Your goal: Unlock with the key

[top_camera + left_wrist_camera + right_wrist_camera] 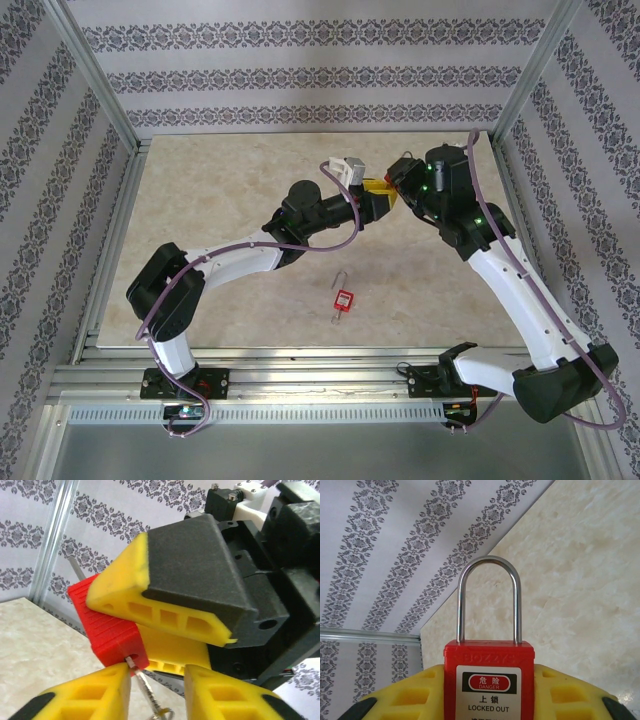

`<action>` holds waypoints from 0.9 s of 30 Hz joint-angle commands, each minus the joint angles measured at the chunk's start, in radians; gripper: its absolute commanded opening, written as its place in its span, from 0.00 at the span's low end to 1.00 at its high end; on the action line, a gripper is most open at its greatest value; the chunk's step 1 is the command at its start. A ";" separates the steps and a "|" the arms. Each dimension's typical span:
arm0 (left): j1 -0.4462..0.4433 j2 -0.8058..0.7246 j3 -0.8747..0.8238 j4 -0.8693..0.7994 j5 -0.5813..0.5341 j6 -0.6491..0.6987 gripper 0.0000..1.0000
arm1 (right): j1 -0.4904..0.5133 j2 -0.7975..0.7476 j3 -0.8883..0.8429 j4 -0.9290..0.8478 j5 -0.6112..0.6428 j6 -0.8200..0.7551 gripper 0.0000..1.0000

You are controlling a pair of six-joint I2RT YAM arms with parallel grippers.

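My right gripper [489,695] is shut on a red padlock [489,655], its body squeezed between the yellow fingers and its silver shackle [489,560] closed and upright. In the left wrist view the same padlock [107,625] hangs above the table with the key [142,682] stuck in its keyhole. The key's silver blade slants down and its head is cut off by the frame's bottom edge. My left gripper [156,680] is open; its yellow fingertips [112,680] stand either side of the blade, the left one close to it. Both grippers meet above the table's back right [392,195].
A second red padlock [344,300] with a thin shackle lies on the marble table [220,200] in front of the arms. Aluminium frame posts [95,75] and patterned walls enclose the table. The left arm [250,255] stretches diagonally across the middle.
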 commanded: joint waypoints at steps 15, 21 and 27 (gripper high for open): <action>-0.080 -0.074 0.073 -0.245 -0.097 0.287 0.00 | 0.018 -0.003 -0.014 0.003 -0.060 0.038 0.00; -0.157 -0.097 0.109 -0.422 -0.268 0.630 0.00 | 0.016 0.009 -0.012 0.004 -0.084 0.057 0.00; -0.237 -0.096 0.091 -0.423 -0.405 0.965 0.00 | 0.011 0.017 -0.017 0.015 -0.108 0.074 0.00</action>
